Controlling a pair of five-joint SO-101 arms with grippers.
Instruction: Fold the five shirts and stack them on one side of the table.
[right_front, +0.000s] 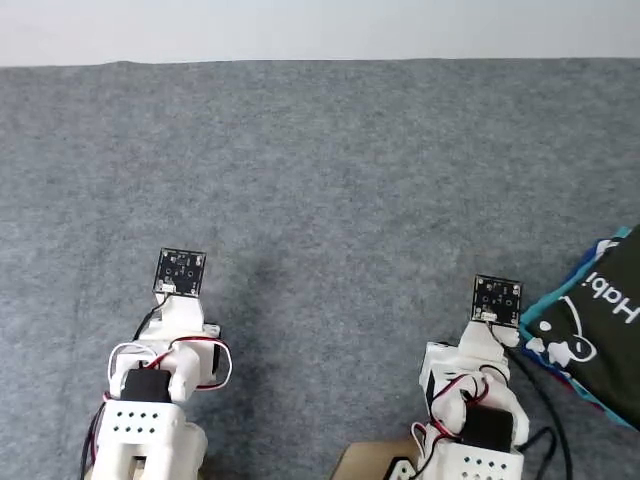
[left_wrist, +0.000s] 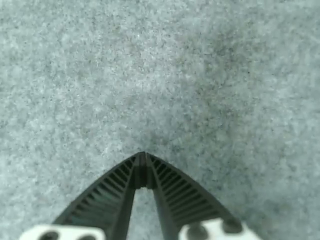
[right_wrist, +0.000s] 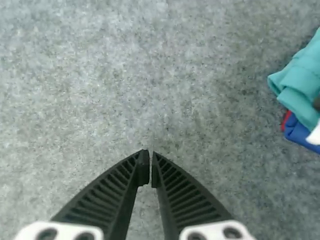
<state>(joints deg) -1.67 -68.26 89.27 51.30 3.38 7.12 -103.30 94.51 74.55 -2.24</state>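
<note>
The white left arm (right_front: 165, 350) sits at the lower left of the high view and the white right arm (right_front: 480, 380) at the lower right. Both hang over the bare grey felt worktop (right_front: 320, 160). Each arm's black ribbed jaws are pressed together and hold nothing. The pile of shirts (right_front: 590, 330), dark cloth on top with a teal edge and white print, lies at the right edge, just beside the right arm. I think the next job is to take one shirt. The right arm should open its jaws wide, pinch only the top layer at the teal edge, and pull it to the open middle so it can lie flat. The frame cuts the pile off, so I cannot count the shirts or tell if they are folded. The small brown flat thing (right_front: 365, 460) at the bottom edge is hard to make out.
</note>
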